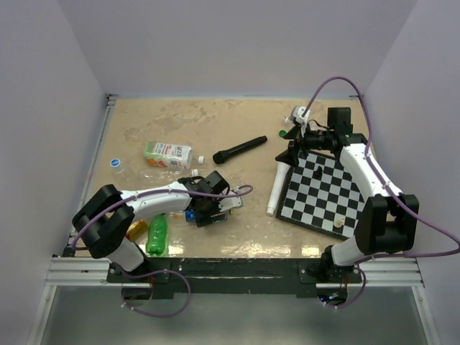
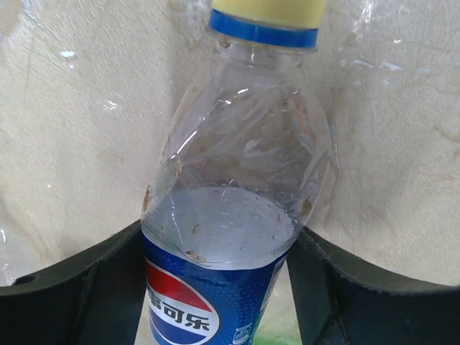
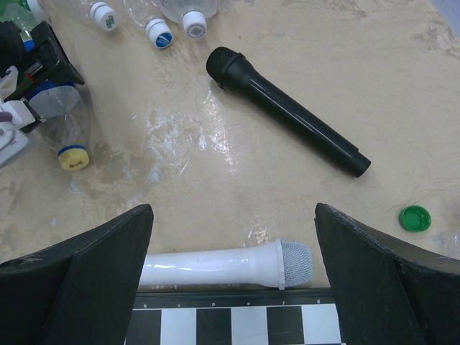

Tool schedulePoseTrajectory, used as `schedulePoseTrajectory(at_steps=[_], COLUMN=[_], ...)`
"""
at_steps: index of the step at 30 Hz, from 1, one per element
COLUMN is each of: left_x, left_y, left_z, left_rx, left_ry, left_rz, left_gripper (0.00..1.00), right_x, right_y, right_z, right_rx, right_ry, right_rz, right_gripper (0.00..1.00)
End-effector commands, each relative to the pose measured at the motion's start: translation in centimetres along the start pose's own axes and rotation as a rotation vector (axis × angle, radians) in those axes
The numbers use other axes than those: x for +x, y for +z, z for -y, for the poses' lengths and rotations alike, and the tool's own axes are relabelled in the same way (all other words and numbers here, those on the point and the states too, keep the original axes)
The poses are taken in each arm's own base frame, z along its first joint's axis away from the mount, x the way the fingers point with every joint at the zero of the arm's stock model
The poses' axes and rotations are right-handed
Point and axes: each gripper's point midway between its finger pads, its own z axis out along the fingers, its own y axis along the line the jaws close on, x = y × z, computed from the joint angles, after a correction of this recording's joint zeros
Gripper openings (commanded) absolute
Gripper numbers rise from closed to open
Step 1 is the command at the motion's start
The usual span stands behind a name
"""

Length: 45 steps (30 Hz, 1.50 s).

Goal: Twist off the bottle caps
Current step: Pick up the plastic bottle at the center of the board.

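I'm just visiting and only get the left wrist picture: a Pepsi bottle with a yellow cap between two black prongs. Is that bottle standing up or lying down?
Observer: Lying down. The right wrist view shows the Pepsi bottle on its side on the table, with the yellow cap at its end.
Operator: What is the other arm up to?
Observer: The right end effector is open and empty, hanging above a white microphone beside a chessboard.
Operator: Is any cap off a bottle?
Observer: Yes, one green cap lies loose on the table, not far from a black microphone.
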Motion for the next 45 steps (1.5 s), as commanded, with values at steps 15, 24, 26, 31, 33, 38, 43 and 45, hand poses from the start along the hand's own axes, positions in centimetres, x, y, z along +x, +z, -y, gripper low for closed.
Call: schedulePoseTrajectory(at_steps=[15, 24, 26, 31, 33, 38, 43, 45], left_x=[-8.5, -12.7, -12.9, -13.4, -13.2, -12.9, -12.5, -12.4], left_y=[-5.4, -12.1, -13.1, -15.0, -15.3, -15.0, -13.4, -13.1], left_z=[-2.0, -2.5, -3.1, -5.1, -6.2, -7.3, -6.5, -6.2], left_rx=[-0.067, -0.089, -0.127, -0.232, -0.29, -0.344, -0.315, -0.303], left_ry=[-0.03, -0.038, -0.043, -0.08, -0.111, -0.129, -0.128, -0.128], left_rz=[0.381, 0.668, 0.702, 0.745, 0.733, 0.706, 0.699, 0.702], left_gripper=[0.15, 0.03, 0.0, 0.0, 0.0, 0.0, 0.0, 0.0], right_x=[-1.7, -4.7, -6.6, -10.2, -9.6, -5.7, -6.0, -6.4], right_y=[-0.4, -2.7, -4.0, -5.1, -4.3, -0.1, 3.3, 4.3], right_z=[0.3, 0.0, 0.6, -2.3, -4.3, -7.3, -10.6, -11.9], right_rx=[-0.003, 0.084, 0.189, 0.156, 0.014, -0.174, -0.199, -0.212], right_ry=[-0.06, -0.219, -0.279, -0.179, -0.173, -0.082, -0.077, -0.094], right_rz=[0.022, 0.045, 0.077, 0.222, 0.216, 0.035, -0.003, -0.001], right_gripper=[0.98, 0.98, 0.98, 0.98, 0.98, 0.95, 0.95, 0.95])
